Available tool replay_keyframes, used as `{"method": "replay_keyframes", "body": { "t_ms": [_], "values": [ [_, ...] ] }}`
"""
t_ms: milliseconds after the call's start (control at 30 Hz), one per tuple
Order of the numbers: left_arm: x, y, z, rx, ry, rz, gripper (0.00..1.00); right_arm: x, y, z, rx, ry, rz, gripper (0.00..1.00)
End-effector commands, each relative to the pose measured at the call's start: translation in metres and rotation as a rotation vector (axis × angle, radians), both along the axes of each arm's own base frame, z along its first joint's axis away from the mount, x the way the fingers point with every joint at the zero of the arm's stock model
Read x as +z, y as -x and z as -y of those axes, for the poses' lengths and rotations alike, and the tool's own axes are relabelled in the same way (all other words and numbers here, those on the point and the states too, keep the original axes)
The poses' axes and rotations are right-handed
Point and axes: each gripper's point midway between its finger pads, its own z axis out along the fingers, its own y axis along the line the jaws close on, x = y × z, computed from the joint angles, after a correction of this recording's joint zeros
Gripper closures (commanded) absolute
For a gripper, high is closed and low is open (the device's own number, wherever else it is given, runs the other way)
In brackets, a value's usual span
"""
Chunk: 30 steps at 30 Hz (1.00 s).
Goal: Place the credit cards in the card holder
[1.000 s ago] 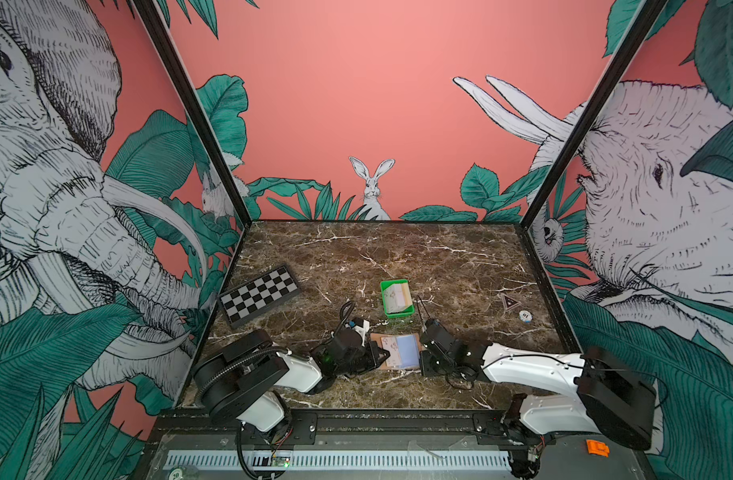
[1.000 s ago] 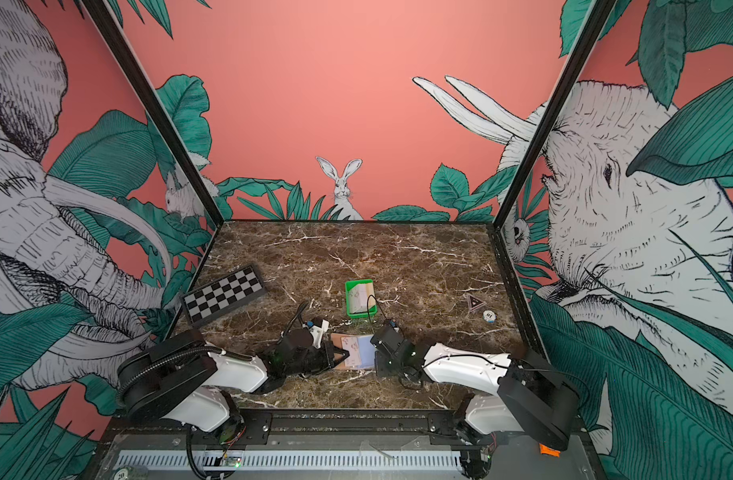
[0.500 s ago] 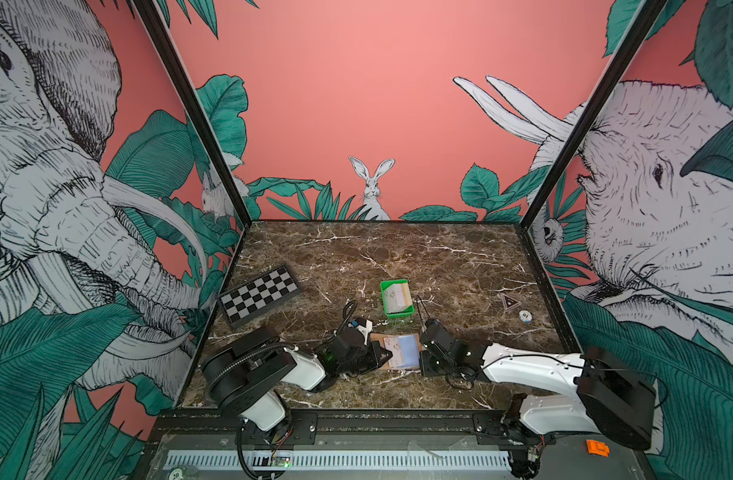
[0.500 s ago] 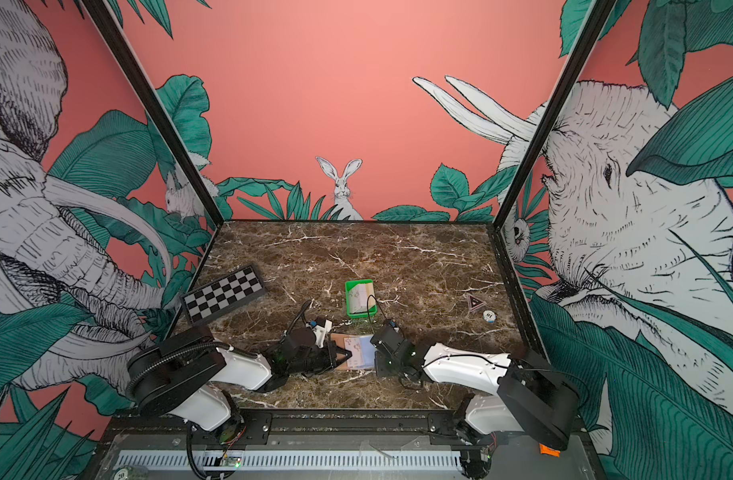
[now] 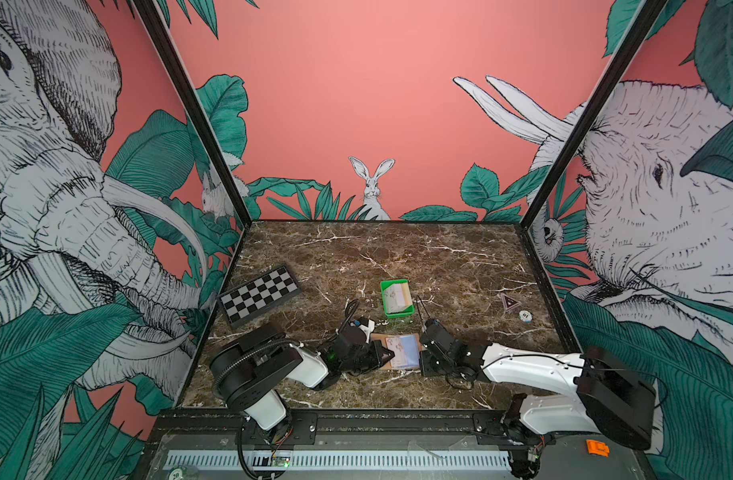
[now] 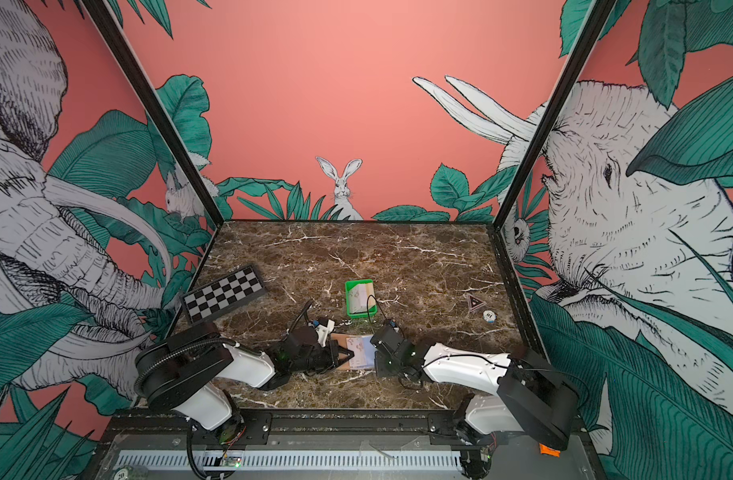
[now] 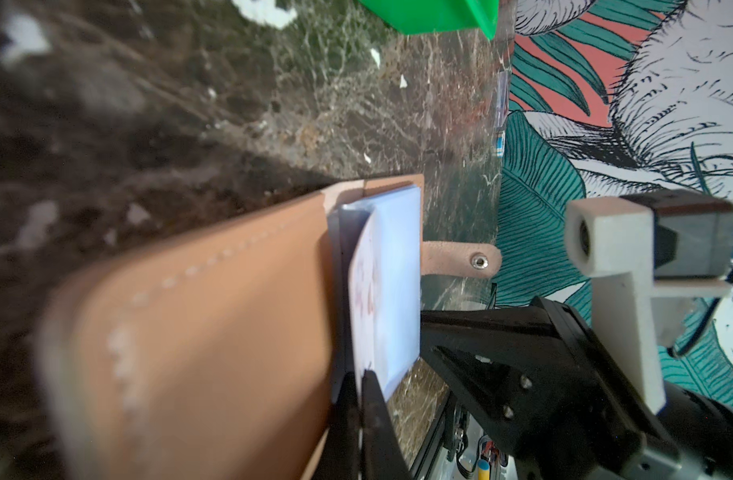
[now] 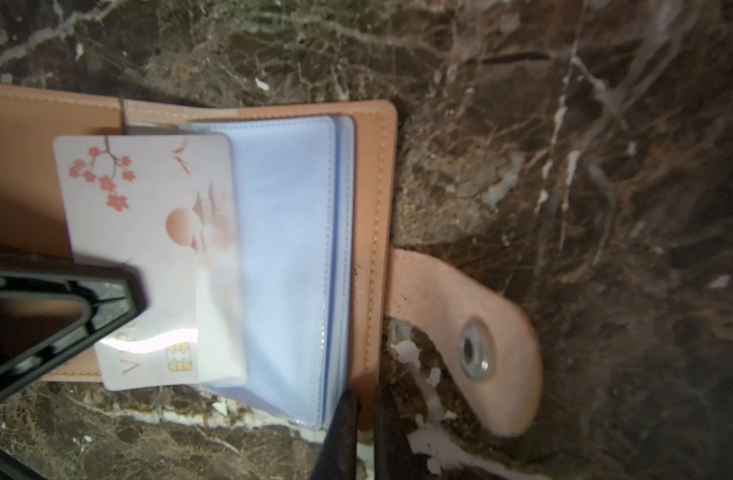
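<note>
The left gripper (image 7: 360, 388) was clamped narrowly on the edge of a whitish credit card printed with red blossoms (image 8: 148, 208). The card's far part lay under a clear bluish plastic sleeve (image 8: 285, 249) and was blurred by it. The right gripper (image 8: 366, 409), its fingers cut off by the frame edge, was pinched on the rim of the open tan leather-like card holder (image 8: 373, 187), which was laid on the brown marble table (image 5: 398, 257) between both arms. Pale cards (image 5: 394, 296) in the small green plastic tray (image 5: 399, 313) beyond could hardly be made out
</note>
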Motion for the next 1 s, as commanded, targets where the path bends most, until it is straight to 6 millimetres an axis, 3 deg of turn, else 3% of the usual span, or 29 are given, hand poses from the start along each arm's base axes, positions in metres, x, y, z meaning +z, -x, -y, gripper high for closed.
{"method": "replay_keyframes", "body": {
  "t_ms": [0,400,967],
  "values": [
    [-0.024,0.010,-0.012,-0.019,-0.119,-0.061,0.96,-0.007,0.003,0.006,0.006,0.049,-0.005,0.90],
    [-0.031,0.013,-0.021,-0.034,-0.228,-0.101,0.80,-0.010,0.005,0.015,0.004,0.116,-0.009,0.91],
    [-0.032,0.011,-0.041,-0.029,-0.381,-0.100,0.72,-0.013,0.006,0.015,0.014,0.133,-0.009,0.92]
  ]
}}
